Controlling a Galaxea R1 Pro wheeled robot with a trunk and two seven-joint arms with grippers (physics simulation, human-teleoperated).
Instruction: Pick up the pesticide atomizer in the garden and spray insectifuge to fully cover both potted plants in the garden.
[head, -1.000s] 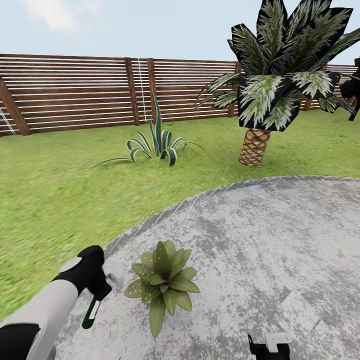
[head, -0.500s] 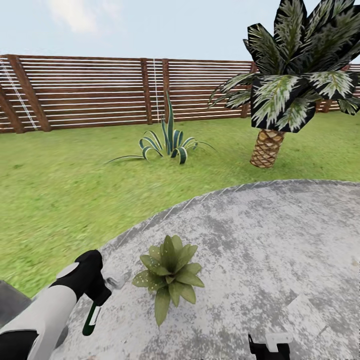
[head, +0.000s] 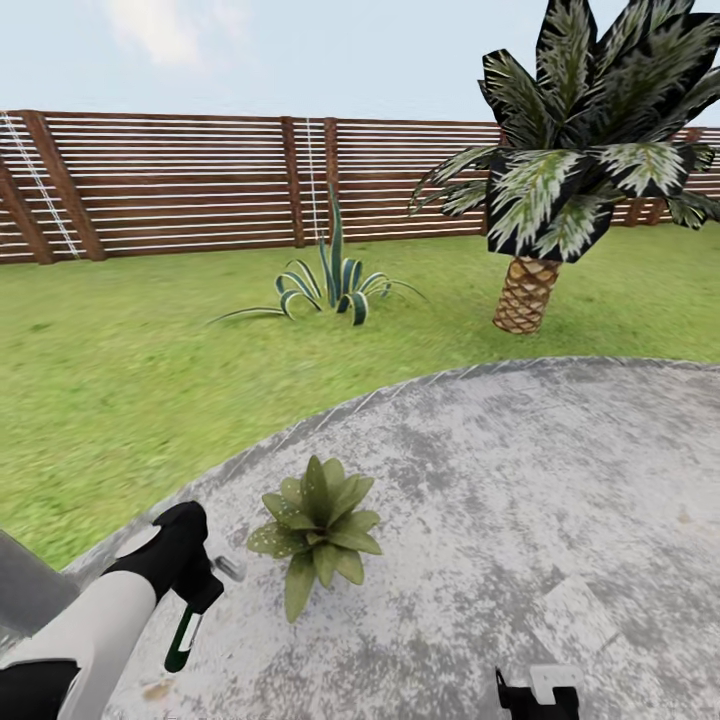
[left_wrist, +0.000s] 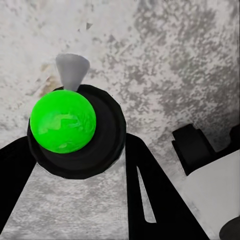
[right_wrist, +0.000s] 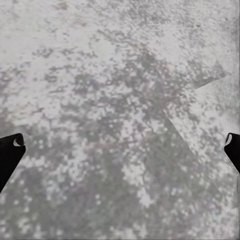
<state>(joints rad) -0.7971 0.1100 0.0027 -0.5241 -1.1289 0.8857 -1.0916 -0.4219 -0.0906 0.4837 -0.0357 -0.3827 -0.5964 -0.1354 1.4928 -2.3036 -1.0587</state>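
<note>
**Q:** Garden scene from the head camera: what is in it?

**A:** Round grey mottled paved patio (head: 520, 500) takes up the lower right of the frame, with green lawn (head: 130, 390) curving around it at left and beyond. A brown slatted wooden fence (head: 180, 185) runs across the upper part under pale sky. A spiky striped green plant (head: 335, 280) grows in the grass at upper centre, and a palm with a scaly trunk and dark, white-streaked fronds (head: 560, 170) stands at upper right.

**Q:** Where is the potted plant?

**A:** One small rosette of pointed green, pale-speckled leaves (head: 315, 528) sits on the patio near its left edge, lower centre-left of the frame. Its pot is hidden under the leaves.

**Q:** And the atomizer?

**A:** The left gripper (head: 195, 580), black on a white arm at lower left, is clamped around the atomizer with a bright green round body and black collar (left_wrist: 67, 127). Its grey cone nozzle (left_wrist: 72, 70) points over the patio, just beside the rosette and not touching it.

**Q:** What about the other arm?

**A:** The right gripper (head: 540, 695) shows at the bottom edge. In the right wrist view its black fingertips (right_wrist: 10, 150) sit wide apart at opposite edges, holding nothing, above bare patio.
</note>
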